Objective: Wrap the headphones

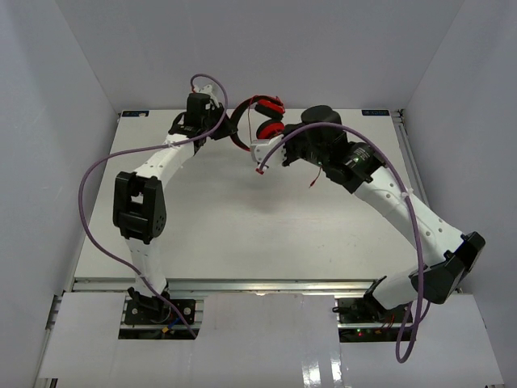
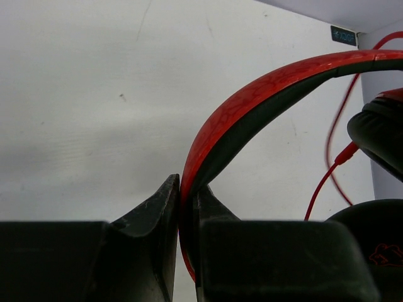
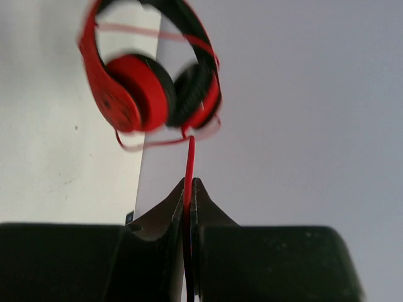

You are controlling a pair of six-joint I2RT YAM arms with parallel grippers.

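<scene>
The headphones [image 1: 265, 115] hang in the air over the far middle of the table, red ear cups close together. My left gripper [image 1: 234, 132] is shut on the black-and-red headband [image 2: 252, 107], which arcs up and to the right from the jaws [image 2: 187, 189]. A black ear pad [image 2: 378, 135] shows at the right edge. My right gripper [image 1: 265, 153] is just right of and below the cups and is shut on the thin red cable [image 3: 189, 160], which runs straight up from the jaws [image 3: 190, 189] to the headphones [image 3: 145, 88]. Cable loops lie round the cups. A loose cable end [image 1: 315, 182] dangles below the right wrist.
The white table [image 1: 242, 226] sits inside white walls at the back [image 1: 258, 48] and both sides. Purple arm cables [image 1: 97, 186] loop beside the left arm and along the right arm [image 1: 416, 226]. The headphones are near the back wall.
</scene>
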